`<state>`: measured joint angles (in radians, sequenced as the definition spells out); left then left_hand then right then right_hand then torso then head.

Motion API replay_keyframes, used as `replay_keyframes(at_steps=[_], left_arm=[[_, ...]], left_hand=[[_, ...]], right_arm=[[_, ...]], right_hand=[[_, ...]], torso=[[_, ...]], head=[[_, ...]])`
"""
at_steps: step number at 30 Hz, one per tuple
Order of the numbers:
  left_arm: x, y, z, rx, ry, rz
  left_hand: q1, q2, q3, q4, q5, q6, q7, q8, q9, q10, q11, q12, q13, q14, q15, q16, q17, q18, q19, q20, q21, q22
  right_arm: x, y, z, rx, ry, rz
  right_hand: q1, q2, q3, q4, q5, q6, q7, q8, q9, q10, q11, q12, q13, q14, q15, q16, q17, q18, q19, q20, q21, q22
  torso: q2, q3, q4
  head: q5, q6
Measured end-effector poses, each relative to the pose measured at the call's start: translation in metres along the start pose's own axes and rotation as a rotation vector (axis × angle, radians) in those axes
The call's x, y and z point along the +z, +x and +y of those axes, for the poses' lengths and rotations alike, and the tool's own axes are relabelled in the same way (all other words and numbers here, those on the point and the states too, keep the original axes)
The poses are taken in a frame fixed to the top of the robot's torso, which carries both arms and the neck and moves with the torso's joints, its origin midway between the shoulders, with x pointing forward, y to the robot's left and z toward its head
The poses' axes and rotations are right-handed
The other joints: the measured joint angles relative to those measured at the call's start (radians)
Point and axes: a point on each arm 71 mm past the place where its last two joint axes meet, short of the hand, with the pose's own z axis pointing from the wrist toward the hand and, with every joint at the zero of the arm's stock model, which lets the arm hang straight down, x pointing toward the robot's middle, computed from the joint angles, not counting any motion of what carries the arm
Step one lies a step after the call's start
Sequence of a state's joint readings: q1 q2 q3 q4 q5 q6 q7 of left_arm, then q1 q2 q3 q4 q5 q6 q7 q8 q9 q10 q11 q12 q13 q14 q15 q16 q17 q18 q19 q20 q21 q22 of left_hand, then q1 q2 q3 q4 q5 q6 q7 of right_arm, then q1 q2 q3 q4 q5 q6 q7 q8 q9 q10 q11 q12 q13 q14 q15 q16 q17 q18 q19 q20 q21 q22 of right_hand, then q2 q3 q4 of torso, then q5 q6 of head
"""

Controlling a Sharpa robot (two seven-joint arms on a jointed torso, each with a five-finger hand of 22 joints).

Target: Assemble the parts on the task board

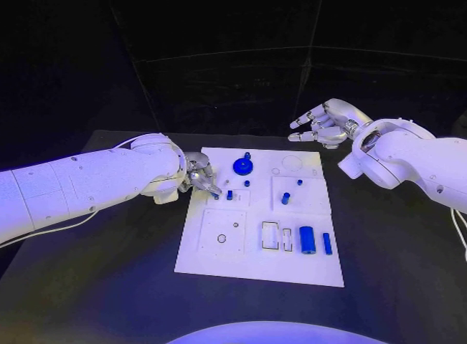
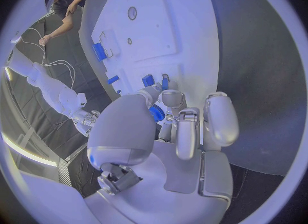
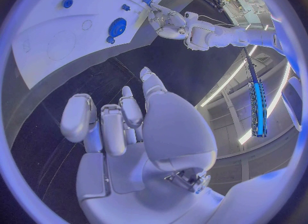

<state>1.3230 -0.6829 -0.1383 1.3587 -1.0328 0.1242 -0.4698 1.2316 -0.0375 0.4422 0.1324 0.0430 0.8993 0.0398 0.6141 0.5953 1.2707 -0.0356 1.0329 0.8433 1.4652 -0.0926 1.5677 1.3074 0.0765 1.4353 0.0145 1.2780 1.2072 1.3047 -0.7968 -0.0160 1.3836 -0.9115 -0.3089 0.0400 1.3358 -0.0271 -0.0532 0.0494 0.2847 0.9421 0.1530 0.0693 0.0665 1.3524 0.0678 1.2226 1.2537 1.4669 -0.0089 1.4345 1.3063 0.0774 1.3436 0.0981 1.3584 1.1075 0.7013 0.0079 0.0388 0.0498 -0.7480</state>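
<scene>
Task board [image 1: 256, 269] mid-table: two blue cylinders [image 1: 307, 239] lying near its front, four small pegs [image 1: 285, 198] standing mid-board, one round knob [image 1: 242, 168] behind. Left hand [image 1: 199, 176] pinches small blue part at board's left edge. Right hand [image 1: 323, 123] raised behind board's far corner, fingers spread, holding nothing.

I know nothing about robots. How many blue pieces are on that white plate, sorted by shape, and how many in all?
Round knob: 1
Long pieces lying flat: 2
Small pegs: 4
Small piece at the left hand's fingertips: 1
Total: 8 blue pieces on the white plate
</scene>
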Motion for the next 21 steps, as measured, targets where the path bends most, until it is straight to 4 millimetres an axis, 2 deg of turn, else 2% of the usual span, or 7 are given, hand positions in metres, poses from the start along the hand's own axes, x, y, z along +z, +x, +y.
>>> replay_keyframes(at_steps=[9,21], left_arm=[[0.0018,0.0007,-0.0034,0.012,-0.004,-0.001],[0.0018,0.0016,-0.0046,0.033,-0.018,0.024]], left_hand=[[-0.015,-0.006,0.017,-0.008,-0.001,0.0,0.0,0.006,0.001,0.0,0.0,0.0,0.0,0.0,0.0,0.0,0.0,0.0,0.0,0.0,-0.004,0.0],[-0.026,-0.016,0.042,-0.028,-0.002,0.005,-0.002,0.007,0.002,0.001,0.002,0.0,0.0,0.0,0.0,0.0,0.0,0.0,0.0,0.0,-0.004,0.0]], right_arm=[[0.0001,0.0001,0.0,0.0,0.0,0.001],[-0.0003,0.0,-0.0002,0.0,0.0,0.001]], right_hand=[[0.0,0.0,0.0,0.0,0.0,0.0,0.0,0.0,0.0,0.0,0.0,0.0,0.0,0.0,0.0,0.0,0.0,0.0,0.0,0.0,0.0,0.0],[0.0,0.0,0.0,0.0,0.0,0.0,0.0,0.0,0.0,0.0,0.0,0.0,0.0,0.0,0.0,0.0,0.0,0.0,0.0,0.0,0.0,0.0]], torso=[[0.001,0.0012,-0.001],[0.0,0.001,-0.0011]], head=[[0.0,-0.003],[-0.003,-0.007]])
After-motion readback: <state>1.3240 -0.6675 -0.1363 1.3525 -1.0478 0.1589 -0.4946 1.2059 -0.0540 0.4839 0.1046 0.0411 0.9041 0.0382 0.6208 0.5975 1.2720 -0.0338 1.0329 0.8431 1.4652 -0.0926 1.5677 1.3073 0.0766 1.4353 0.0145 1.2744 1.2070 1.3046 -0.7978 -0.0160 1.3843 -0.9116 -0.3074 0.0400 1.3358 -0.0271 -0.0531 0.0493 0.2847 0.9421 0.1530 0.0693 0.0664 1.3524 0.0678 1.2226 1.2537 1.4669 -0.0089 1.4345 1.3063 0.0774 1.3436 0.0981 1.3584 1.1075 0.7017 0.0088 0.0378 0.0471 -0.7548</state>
